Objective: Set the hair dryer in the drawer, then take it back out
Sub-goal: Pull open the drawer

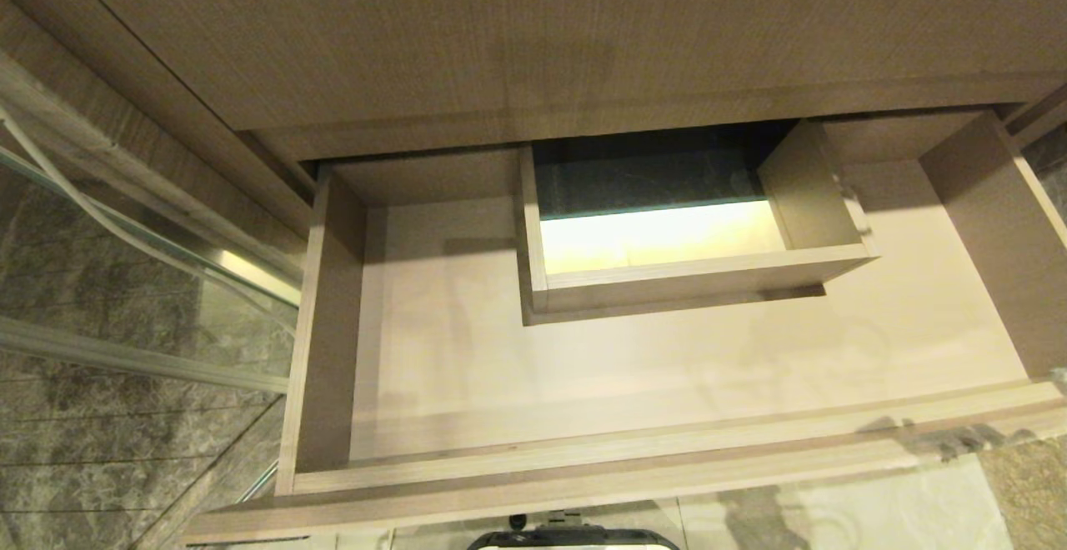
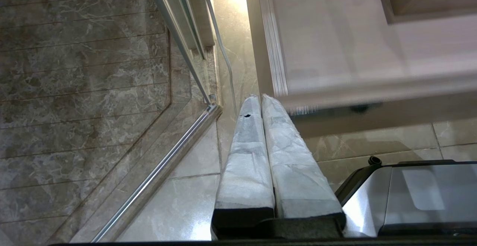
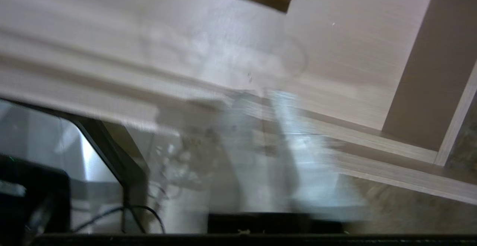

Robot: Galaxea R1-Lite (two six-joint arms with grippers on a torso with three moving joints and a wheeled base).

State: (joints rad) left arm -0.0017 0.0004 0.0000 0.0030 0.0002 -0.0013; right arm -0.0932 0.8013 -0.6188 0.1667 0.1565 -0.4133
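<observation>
The small white hair dryer is showing in none of the views; the one wide light wood-grain drawer (image 1: 667, 375) is standing open and bare. Two grippers: the left gripper (image 2: 261, 102) is hanging pressed together beside the drawer front, the right gripper (image 3: 266, 104) is blurring, closed on nothing, near the front rail. Judging by this, a placing or retrieving step is pending; next calls for locating the dryer.

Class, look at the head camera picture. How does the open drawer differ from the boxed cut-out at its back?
The drawer spans nearly the whole width, while the cut-out is a narrow box at its middle back. The drawer has a pale wood bottom; the cut-out has none, so dark stone and a bright lit strip show through it. Both have the same wood-grain walls.
</observation>
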